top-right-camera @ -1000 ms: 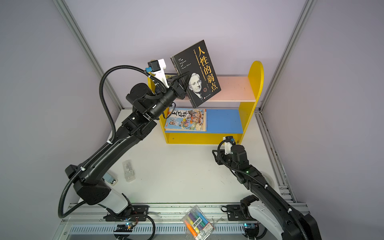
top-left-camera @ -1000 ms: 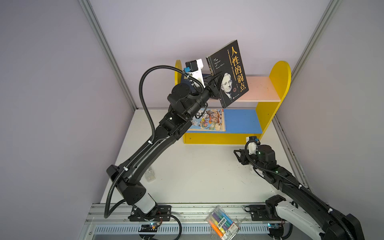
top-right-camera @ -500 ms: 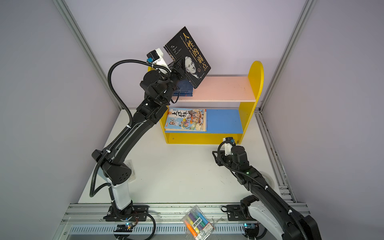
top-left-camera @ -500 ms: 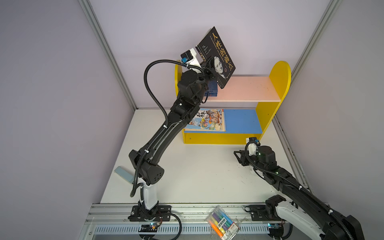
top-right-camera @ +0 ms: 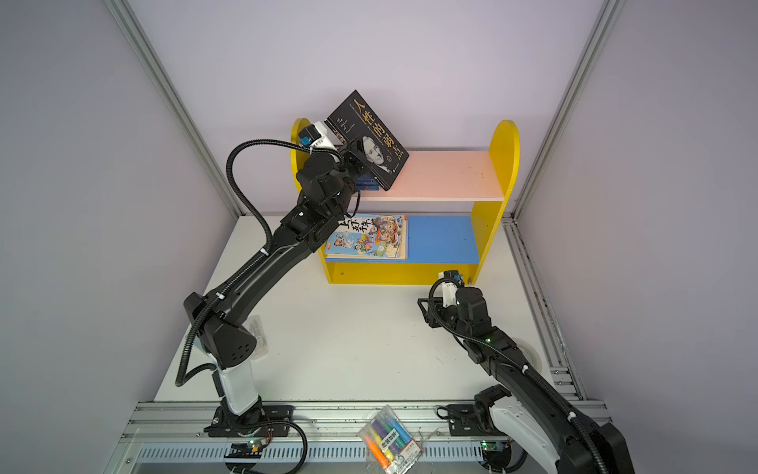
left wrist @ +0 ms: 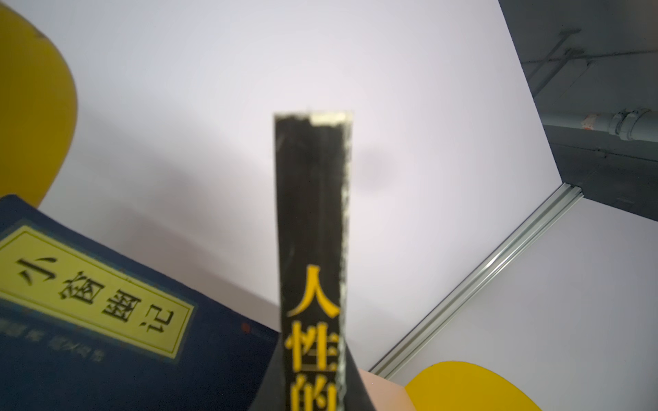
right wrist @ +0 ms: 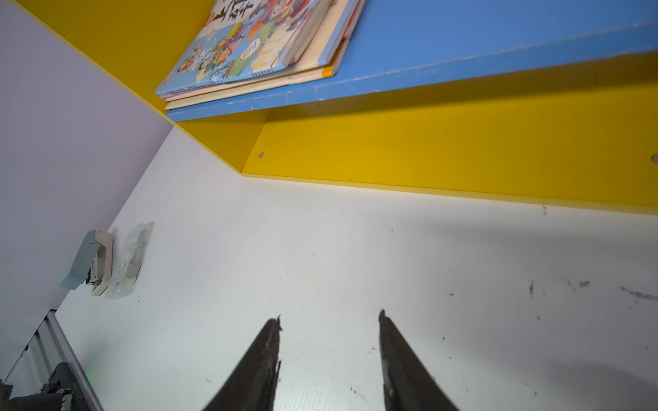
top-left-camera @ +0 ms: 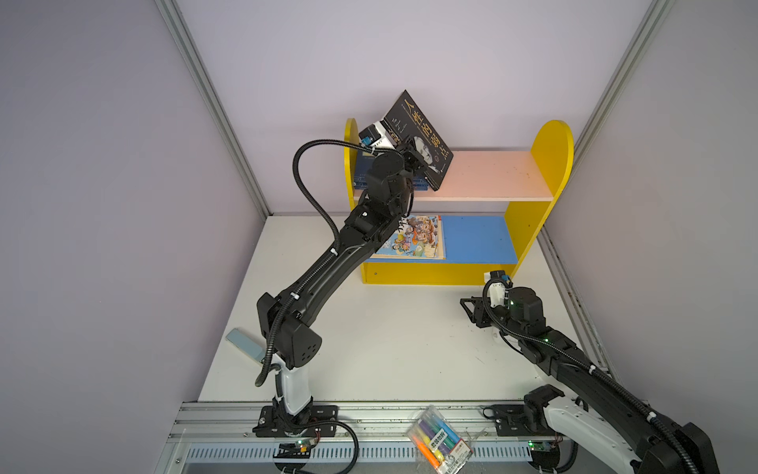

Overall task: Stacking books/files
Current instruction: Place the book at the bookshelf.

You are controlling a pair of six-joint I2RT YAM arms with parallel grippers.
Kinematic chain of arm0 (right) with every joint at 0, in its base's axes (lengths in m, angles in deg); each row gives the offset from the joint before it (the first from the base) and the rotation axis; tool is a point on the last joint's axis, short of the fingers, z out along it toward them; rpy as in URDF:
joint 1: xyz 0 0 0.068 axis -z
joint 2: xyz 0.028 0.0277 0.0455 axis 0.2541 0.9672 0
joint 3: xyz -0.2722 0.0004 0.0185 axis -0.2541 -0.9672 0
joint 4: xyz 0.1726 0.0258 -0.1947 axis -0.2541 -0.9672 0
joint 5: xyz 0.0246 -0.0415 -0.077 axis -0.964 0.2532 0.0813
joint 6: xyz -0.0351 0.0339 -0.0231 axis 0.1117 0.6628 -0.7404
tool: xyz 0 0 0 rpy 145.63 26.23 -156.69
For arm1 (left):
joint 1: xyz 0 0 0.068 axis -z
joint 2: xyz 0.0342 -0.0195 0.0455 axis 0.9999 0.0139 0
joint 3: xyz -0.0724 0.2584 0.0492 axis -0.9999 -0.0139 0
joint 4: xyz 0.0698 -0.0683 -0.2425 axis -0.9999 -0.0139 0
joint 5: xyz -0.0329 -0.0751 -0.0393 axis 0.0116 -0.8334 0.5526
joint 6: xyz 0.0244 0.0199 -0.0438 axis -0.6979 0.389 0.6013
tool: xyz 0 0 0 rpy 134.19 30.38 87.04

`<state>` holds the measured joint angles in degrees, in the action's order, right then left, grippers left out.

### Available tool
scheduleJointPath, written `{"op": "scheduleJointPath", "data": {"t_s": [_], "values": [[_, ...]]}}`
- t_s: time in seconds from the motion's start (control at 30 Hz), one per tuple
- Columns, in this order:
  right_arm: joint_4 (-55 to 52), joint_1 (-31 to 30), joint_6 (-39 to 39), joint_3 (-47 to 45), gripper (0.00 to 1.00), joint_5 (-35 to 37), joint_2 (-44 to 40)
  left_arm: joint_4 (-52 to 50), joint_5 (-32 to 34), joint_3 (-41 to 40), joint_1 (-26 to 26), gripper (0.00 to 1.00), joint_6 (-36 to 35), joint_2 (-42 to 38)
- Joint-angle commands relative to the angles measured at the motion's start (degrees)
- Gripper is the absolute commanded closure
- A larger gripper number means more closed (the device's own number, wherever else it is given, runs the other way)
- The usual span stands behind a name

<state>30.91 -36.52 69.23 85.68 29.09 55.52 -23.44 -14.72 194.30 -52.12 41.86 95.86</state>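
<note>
My left gripper [top-left-camera: 411,158] [top-right-camera: 353,152] is shut on a black book with a portrait [top-left-camera: 410,119] [top-right-camera: 363,119]. It holds the book tilted over the left end of the pink top shelf [top-left-camera: 492,172], above the navy books [top-left-camera: 363,168] [top-right-camera: 367,183]. The left wrist view shows the black spine [left wrist: 313,231] rising between the jaws of the left gripper [left wrist: 313,388], with a navy, yellow-labelled book [left wrist: 106,356] beside it. A stack topped by a blue cartoon cover [top-left-camera: 414,238] [top-right-camera: 369,238] [right wrist: 256,46] lies on the blue lower shelf [top-left-camera: 476,242]. My right gripper [top-left-camera: 471,312] [top-right-camera: 426,314] [right wrist: 329,320] is open and empty, low over the table.
The yellow shelf unit [top-left-camera: 549,147] stands at the back of the white table [top-left-camera: 389,349]. A clear marker pack [top-left-camera: 439,439] [top-right-camera: 389,439] lies on the front rail. A grey stapler [top-left-camera: 244,342] [right wrist: 90,263] and a clear packet [top-right-camera: 258,328] [right wrist: 131,259] sit at the left edge.
The left arm swung the black book up and leftwards, then brought it down over the left end of the top shelf. The right arm has not moved.
</note>
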Motion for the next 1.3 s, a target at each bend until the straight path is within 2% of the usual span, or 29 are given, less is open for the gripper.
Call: {"op": "scheduleJointPath", "data": {"t_s": [0.0,0.27,0.5,0.7,0.83,1.0,1.13,1.27], "values": [[1.0,0.0,-1.9,1.5,0.53,-1.4,-0.4,4.1,5.4,-1.9,-0.2,1.00,-1.3,-1.6],[-5.9,-0.1,-8.5,12.7,0.52,-1.3,-4.4,5.9,7.1,-4.8,-0.1,0.90,-1.6,-3.2],[-3.2,-2.1,-12.5,24.0,0.49,-2.1,-3.0,6.6,7.4,-6.1,-0.2,0.85,-1.7,-3.4],[0.1,-5.5,-17.7,34.8,0.44,-0.8,5.2,8.1,7.5,-7.7,-0.3,0.82,-2.8,-3.8],[1.0,-5.9,-21.2,43.3,0.38,0.7,12.7,7.8,7.6,-7.9,-0.3,0.81,-3.6,-4.0],[-1.4,-5.9,-25.3,54.5,0.37,0.6,22.4,7.7,8.0,-8.9,-0.5,0.75,-4.8,-4.5],[-0.8,-5.8,-27.3,59.5,0.32,0.9,28.3,7.8,8.1,-9.9,-0.8,0.69,-5.1,-4.7],[-3.5,-5.7,-27.9,64.2,0.32,1.5,33.0,7.2,7.6,-9.9,-1.0,0.66,-5.5,-4.8]]}}
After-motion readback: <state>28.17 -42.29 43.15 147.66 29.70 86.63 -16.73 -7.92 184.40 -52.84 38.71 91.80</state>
